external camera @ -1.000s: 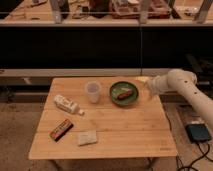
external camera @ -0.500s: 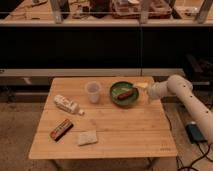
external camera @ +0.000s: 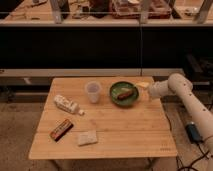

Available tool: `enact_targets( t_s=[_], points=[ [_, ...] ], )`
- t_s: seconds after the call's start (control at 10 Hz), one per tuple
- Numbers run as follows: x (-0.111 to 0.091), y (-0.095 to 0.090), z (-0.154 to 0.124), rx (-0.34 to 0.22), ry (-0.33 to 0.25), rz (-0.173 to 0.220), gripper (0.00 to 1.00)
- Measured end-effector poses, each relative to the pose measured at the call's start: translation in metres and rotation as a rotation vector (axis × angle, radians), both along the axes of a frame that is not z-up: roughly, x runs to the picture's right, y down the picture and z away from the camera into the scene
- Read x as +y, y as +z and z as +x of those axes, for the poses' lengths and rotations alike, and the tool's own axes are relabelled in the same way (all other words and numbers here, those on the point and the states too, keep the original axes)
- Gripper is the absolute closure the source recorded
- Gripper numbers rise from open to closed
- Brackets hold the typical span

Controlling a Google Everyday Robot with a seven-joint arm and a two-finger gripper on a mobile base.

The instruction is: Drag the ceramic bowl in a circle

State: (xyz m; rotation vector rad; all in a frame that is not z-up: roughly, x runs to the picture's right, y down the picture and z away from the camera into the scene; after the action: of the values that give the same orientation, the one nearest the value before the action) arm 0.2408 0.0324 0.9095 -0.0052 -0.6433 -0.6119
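Note:
The ceramic bowl (external camera: 124, 94) is round, shallow and dark green, and stands on the wooden table (external camera: 125, 135) right of centre near the far edge. A small brown oblong item (external camera: 124, 93) lies inside it. My gripper (external camera: 143, 86) comes in from the right on the white arm (external camera: 172, 85). Its pale tip is at the bowl's right rim, well above the table. I cannot tell whether it touches the bowl.
A translucent whitish plastic cup (external camera: 93, 91) stands just left of the bowl. A white bottle (external camera: 66, 104) lies at the left. A dark snack bar (external camera: 61, 129) and a pale packet (external camera: 87, 137) lie at the front left. A dark shelf unit stands behind the table.
The arm has lowered the gripper at the bowl's right rim. The bowl has not visibly moved.

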Motion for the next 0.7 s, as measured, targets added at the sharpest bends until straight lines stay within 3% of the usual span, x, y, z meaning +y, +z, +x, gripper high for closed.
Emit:
enact_targets(
  t_s=[0.2,0.3,0.7],
  points=[
    [0.003,0.001,-0.004,-0.022,-0.01,0.001,0.41],
    [0.005,0.002,-0.007,-0.029,-0.022,0.001,0.44],
    [0.021,0.017,-0.014,-0.01,-0.109,-0.011,0.45]
  ],
)
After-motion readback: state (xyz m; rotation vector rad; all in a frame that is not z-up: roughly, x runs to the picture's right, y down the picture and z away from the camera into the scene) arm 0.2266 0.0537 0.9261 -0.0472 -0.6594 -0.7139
